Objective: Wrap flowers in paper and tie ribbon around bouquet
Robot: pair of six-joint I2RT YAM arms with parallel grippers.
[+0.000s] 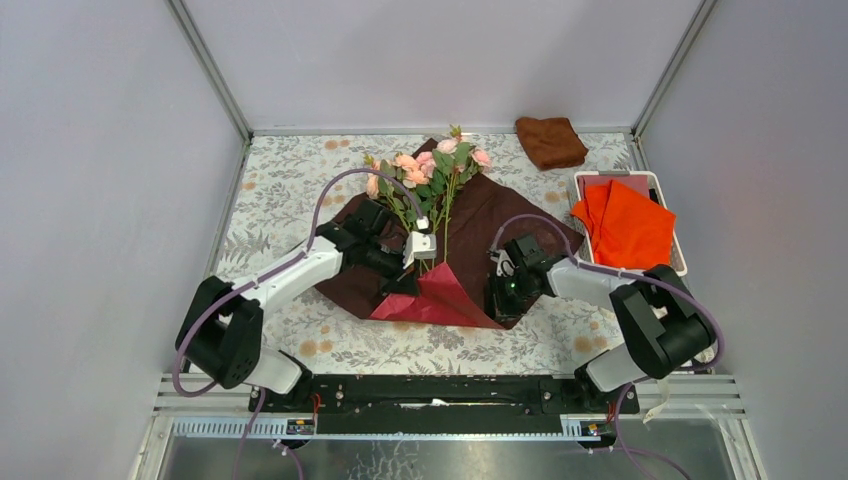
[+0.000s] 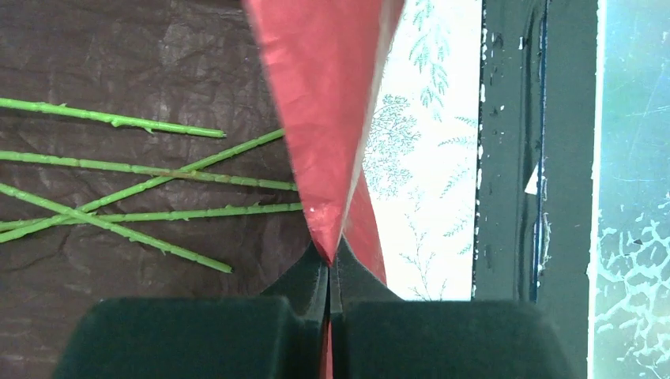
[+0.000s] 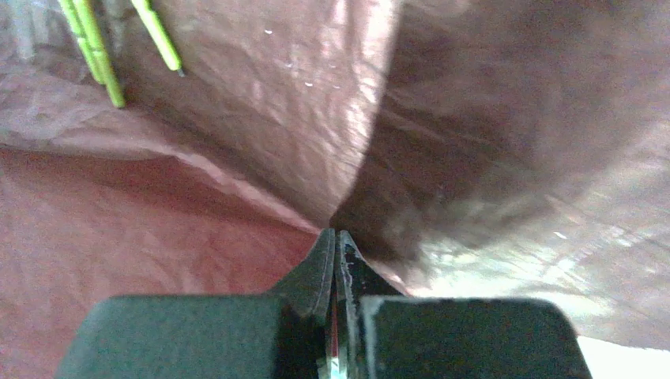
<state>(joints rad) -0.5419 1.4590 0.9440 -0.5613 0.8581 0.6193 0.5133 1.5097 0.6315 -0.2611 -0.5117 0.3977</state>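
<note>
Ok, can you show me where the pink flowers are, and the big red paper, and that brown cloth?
flowers (image 1: pixel 415 168): top view, on the pink blooms in the bunch.
paper (image 1: pixel 440 295): top view, on the folded-over red flap near the arms.
brown cloth (image 1: pixel 550 142): top view, on the middle of the folded cloth.

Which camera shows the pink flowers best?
The top view: the whole flowers lie on the paper, pink blooms included. The left wrist view shows only their green stems; the right wrist view catches just a few stem tips.
</note>
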